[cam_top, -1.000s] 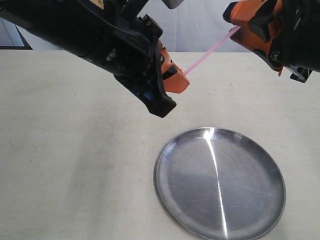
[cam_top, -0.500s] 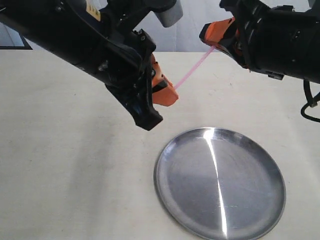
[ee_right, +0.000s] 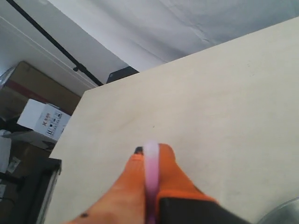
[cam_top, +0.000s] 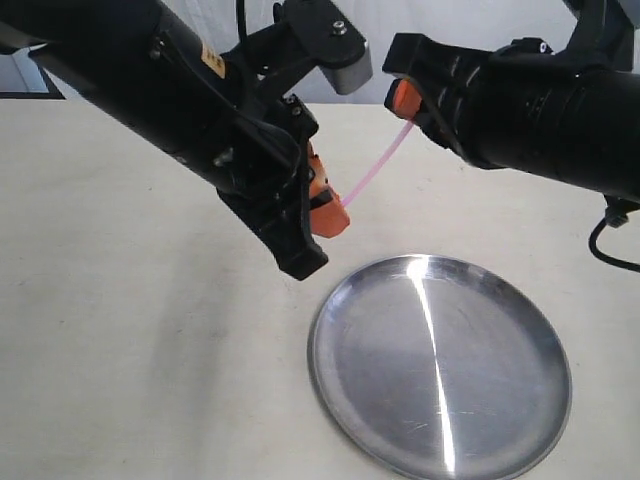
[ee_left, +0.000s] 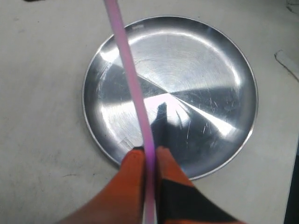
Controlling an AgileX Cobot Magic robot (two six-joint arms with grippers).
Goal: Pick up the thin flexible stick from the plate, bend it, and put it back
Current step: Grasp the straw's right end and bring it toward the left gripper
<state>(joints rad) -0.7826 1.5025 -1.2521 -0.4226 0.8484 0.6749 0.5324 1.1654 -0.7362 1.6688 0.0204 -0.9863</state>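
Note:
The thin pink stick hangs in the air between both grippers, above and behind the plate, slightly bowed. My left gripper is shut on its lower end; in the left wrist view the stick runs out from between the orange fingers across the plate. My right gripper is shut on the upper end, and the stick shows between its orange fingertips. The round silver plate lies on the table with nothing in it.
The pale tabletop spreads out round the plate. Both black arms fill the upper part of the exterior view. Off the table's left edge stand cardboard boxes and a black rail.
Both grippers have moved closer together, the right one swinging left and the left one down a little. The visible stretch of stick between them is shorter and now bows slightly.

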